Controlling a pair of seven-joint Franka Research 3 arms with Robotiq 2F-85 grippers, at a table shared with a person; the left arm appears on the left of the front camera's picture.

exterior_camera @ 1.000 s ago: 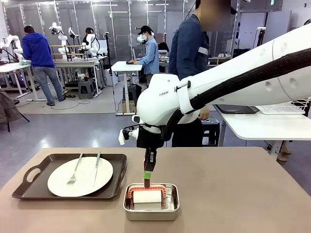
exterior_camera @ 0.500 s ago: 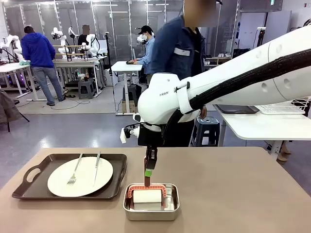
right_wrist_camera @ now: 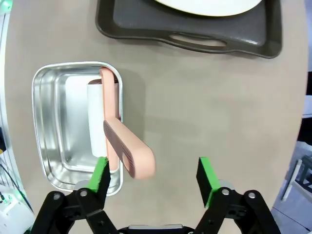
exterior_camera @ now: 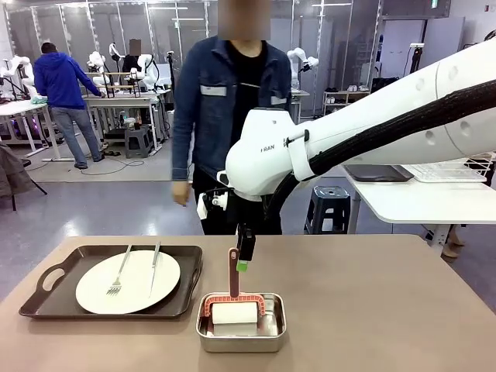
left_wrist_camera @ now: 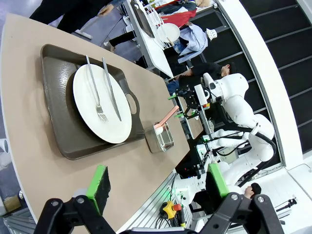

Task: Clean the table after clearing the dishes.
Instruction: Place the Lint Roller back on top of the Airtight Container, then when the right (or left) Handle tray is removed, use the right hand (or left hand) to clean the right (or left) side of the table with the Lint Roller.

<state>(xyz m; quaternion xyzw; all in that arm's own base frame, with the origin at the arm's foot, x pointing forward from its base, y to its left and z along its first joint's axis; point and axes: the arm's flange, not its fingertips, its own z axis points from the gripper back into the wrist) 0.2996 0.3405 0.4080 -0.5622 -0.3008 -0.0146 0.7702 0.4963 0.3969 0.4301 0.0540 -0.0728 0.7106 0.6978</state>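
Green pads (right_wrist_camera: 204,176) of the right pincer (right_wrist_camera: 152,178) stand apart, clamped on nothing. The pink handle (right_wrist_camera: 130,152) of the roller (right_wrist_camera: 96,117) rises into the gap between them, nearer one pad than the other; I see no contact. The white roll rests in the steel pan (right_wrist_camera: 53,122), directly below and slightly to one side of the pincer.

Step in hand, as I judge it: releasing the roller in the pan. The next move calls for three actions:
1. Keep the pads clear of the handle.
2. Raise the pads away from the grip.
3. Move off empty, leaving the roller in the pan.

The table (right_wrist_camera: 219,107) lies bare below the pincer on the side away from the pan. Beyond the pan sits a dark tray (right_wrist_camera: 195,40) bearing a plate (exterior_camera: 136,293) and cutlery, not yet cleared.

The left pincer (left_wrist_camera: 158,187) is likewise apart and empty, above the table, with the tray well ahead of it.
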